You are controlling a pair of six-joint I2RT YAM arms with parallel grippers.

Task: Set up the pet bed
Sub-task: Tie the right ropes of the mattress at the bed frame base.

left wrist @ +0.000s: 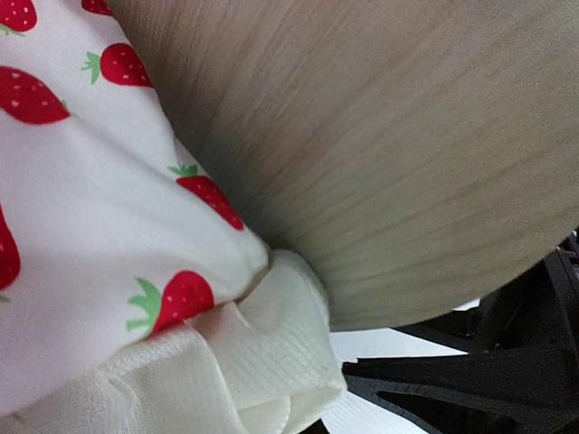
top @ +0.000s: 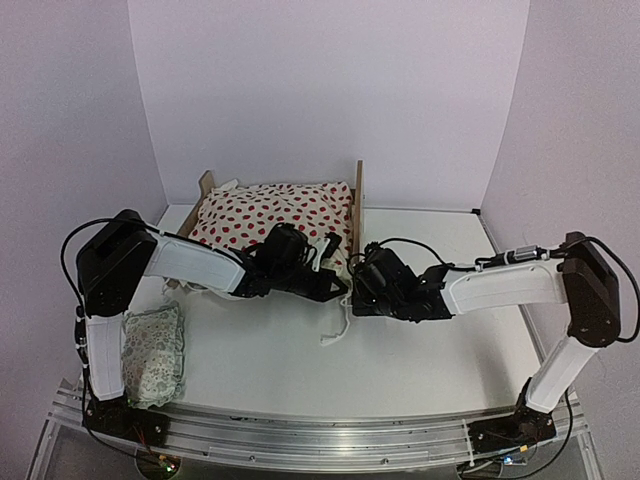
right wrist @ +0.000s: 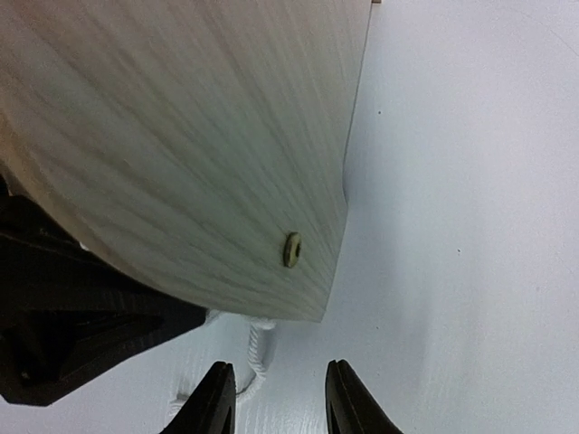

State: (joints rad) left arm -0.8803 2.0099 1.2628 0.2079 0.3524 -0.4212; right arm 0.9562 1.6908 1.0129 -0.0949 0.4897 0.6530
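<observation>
The pet bed (top: 356, 205) stands at the back middle of the table, a plywood frame with a cream strawberry-print blanket (top: 270, 215) spread over it. My left gripper (top: 322, 282) is at the bed's near right end. In the left wrist view its fingers are hidden under the blanket's ruffled hem (left wrist: 262, 362), which bunches up beside the wooden end board (left wrist: 407, 136). My right gripper (right wrist: 276, 407) is just right of that board (right wrist: 181, 136), low over the table, open with nothing between its fingers (right wrist: 215, 402).
A pale green-patterned pillow (top: 153, 355) lies at the near left beside the left arm's base. A white cord (right wrist: 258, 362) trails on the table from under the bed's end board. A brass screw head (right wrist: 291, 250) shows in the board.
</observation>
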